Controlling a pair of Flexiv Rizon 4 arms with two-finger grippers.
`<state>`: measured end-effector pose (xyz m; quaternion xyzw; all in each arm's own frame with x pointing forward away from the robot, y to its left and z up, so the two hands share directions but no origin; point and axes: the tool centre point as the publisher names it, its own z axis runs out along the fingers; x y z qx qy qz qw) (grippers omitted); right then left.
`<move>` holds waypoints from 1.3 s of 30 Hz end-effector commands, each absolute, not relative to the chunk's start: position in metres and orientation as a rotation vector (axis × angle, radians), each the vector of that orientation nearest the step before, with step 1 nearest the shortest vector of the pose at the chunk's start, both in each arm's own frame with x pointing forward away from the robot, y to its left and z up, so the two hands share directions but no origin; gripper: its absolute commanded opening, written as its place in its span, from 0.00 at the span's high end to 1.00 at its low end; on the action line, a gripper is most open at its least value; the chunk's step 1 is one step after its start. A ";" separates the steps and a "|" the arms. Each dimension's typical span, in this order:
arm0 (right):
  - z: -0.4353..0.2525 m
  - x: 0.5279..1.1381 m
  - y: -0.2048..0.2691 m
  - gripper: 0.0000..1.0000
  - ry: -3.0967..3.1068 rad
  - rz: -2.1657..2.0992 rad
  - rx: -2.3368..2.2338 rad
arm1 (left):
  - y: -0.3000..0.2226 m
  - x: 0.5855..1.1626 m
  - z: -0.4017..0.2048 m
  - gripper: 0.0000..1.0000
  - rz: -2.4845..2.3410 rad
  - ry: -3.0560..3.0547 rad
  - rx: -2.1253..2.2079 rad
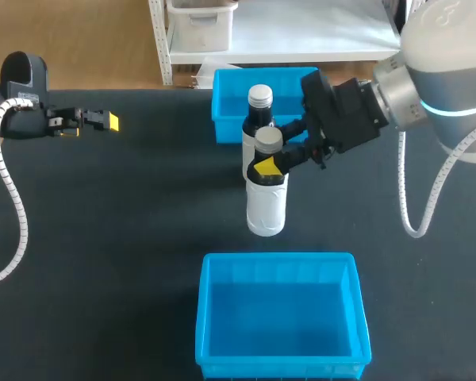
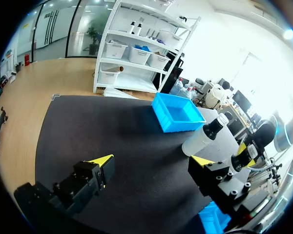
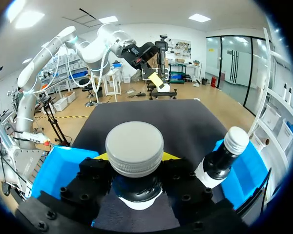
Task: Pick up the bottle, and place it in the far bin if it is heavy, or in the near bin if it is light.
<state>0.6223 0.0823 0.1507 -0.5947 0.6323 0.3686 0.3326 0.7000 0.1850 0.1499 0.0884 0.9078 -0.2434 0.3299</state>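
Observation:
A white bottle (image 1: 266,198) with a black neck and grey cap (image 3: 134,148) hangs upright between the two bins. My right gripper (image 1: 271,163) is shut on its neck, one yellow tip on each side of it in the right wrist view. A second bottle (image 1: 259,119) with a white cap (image 3: 236,140) stands just behind it, against the front of the far blue bin (image 1: 230,91). The near blue bin (image 1: 282,349) is below the held bottle in the head view and holds nothing. My left gripper (image 1: 103,121) is open and holds nothing, far off at the table's left.
The table (image 1: 127,238) is covered by a black mat. In the left wrist view the white-capped bottle (image 2: 205,137) and the far bin (image 2: 178,113) lie ahead of the open left gripper (image 2: 151,163).

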 end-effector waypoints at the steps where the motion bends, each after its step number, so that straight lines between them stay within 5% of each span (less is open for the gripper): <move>1: 0.165 0.618 0.067 1.00 1.648 0.956 -1.547 | 0.185 0.700 0.150 0.00 -0.637 2.375 0.231; 39: 0.190 0.656 -0.110 1.00 1.756 0.816 -1.437 | 0.185 0.700 0.150 0.00 -0.637 2.375 0.231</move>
